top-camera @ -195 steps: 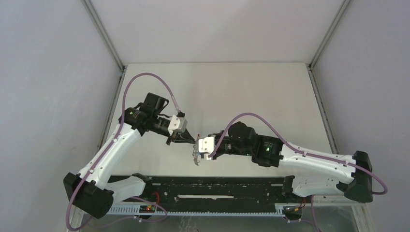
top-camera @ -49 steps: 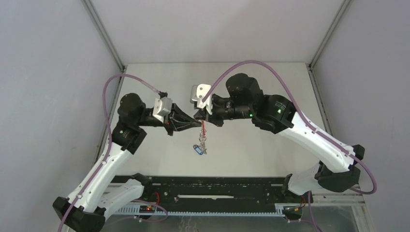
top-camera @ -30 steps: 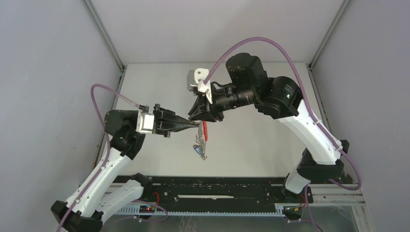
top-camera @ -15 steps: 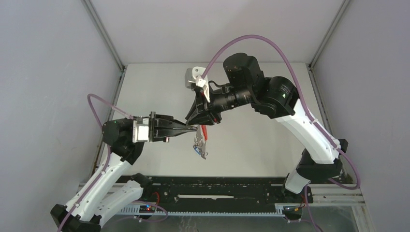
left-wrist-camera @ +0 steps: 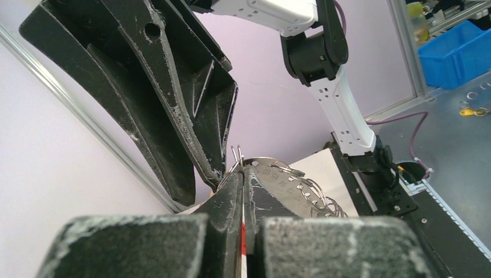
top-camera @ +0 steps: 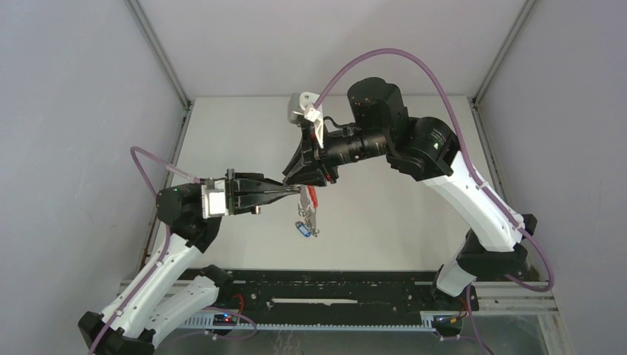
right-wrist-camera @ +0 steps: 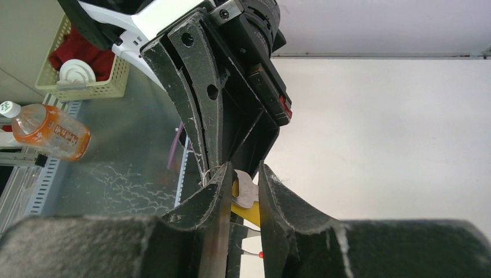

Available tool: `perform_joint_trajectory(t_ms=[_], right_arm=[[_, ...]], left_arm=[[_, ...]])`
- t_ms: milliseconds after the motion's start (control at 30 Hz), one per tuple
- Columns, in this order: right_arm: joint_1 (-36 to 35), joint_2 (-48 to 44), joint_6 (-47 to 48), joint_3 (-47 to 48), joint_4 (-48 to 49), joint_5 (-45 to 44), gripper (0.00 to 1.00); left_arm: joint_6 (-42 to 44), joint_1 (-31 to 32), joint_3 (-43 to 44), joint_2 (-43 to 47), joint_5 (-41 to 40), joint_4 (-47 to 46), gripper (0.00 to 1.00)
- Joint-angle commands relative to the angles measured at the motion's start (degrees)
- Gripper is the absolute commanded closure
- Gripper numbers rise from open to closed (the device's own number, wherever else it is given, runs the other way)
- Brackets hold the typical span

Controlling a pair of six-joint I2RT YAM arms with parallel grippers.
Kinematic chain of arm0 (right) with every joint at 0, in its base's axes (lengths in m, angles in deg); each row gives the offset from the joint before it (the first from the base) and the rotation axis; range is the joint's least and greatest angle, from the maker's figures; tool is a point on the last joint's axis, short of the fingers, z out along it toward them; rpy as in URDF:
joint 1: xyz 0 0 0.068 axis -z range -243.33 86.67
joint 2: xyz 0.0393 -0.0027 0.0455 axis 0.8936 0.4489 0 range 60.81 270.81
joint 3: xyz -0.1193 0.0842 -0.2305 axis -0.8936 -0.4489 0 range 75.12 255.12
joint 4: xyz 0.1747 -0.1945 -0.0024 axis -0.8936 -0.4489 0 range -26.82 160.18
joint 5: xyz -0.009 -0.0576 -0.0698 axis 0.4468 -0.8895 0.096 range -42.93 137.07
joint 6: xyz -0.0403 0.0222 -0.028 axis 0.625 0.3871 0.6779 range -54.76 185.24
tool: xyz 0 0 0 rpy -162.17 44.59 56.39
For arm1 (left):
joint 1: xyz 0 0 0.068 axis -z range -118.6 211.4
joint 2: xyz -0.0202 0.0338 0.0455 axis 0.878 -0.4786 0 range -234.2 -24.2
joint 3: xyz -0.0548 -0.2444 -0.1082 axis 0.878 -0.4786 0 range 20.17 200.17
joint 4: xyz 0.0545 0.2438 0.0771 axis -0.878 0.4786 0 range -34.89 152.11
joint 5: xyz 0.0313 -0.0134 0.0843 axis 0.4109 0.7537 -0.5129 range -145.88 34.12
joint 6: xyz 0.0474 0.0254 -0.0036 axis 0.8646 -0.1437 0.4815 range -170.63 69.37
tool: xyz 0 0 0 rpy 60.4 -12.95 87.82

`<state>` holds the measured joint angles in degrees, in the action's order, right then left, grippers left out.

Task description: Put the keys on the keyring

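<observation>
My left gripper (top-camera: 297, 191) is shut on the top edge of the keyring (top-camera: 307, 213), a grey metal plate with wire clips and a red band (top-camera: 313, 200), which hangs above the table. A blue-tagged key (top-camera: 301, 229) dangles from its lower end. The left wrist view shows the plate (left-wrist-camera: 285, 180) pinched between the shut fingers (left-wrist-camera: 231, 191). My right gripper (top-camera: 303, 180) meets the left one tip to tip from above. Between its narrowly parted fingers (right-wrist-camera: 219, 191) sits the yellow-orange key (right-wrist-camera: 248, 213), its silver head (right-wrist-camera: 245, 193) spanning the gap beside a wire clip.
Grey walls enclose the white table (top-camera: 399, 148) on three sides. A black rail (top-camera: 318, 292) runs along the near edge. Beyond the table lie a bottle with an orange label (right-wrist-camera: 49, 130), a basket (right-wrist-camera: 87, 75) and a blue bin (left-wrist-camera: 457, 52).
The right wrist has tipped a little further up and its fingers have parted slightly round the yellow-orange key. The left gripper has risen, keyring still in it.
</observation>
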<state>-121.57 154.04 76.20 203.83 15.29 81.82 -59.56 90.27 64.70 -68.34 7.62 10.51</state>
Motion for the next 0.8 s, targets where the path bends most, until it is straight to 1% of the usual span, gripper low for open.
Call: perform_joint_trajectory(t_ms=[0,367,500,567,767], right_arm=[[-0.2,1.4,-1.3,-0.1,-1.6,-2.4,0.68],[0.5,1.5,-2.1,1.0,-0.5,-3.5,0.67],[0.6,1.2,-2.2,0.9,-0.1,-4.1,0.67],[0.7,0.9,-2.6,0.8,0.8,-4.0,0.67],[1.1,0.5,-4.3,0.7,4.5,-3.9,0.65]], left_arm=[[3.2,0.5,-0.2,1.1,-7.0,-6.9,1.00],[8.5,0.5,-2.0,1.5,-8.4,-9.2,1.00],[8.8,0.5,-2.2,1.5,-8.8,-9.7,1.00],[10.5,0.5,-2.5,1.6,-8.6,-9.8,1.00],[11.2,0.5,-3.1,1.9,-8.1,-9.8,1.00]])
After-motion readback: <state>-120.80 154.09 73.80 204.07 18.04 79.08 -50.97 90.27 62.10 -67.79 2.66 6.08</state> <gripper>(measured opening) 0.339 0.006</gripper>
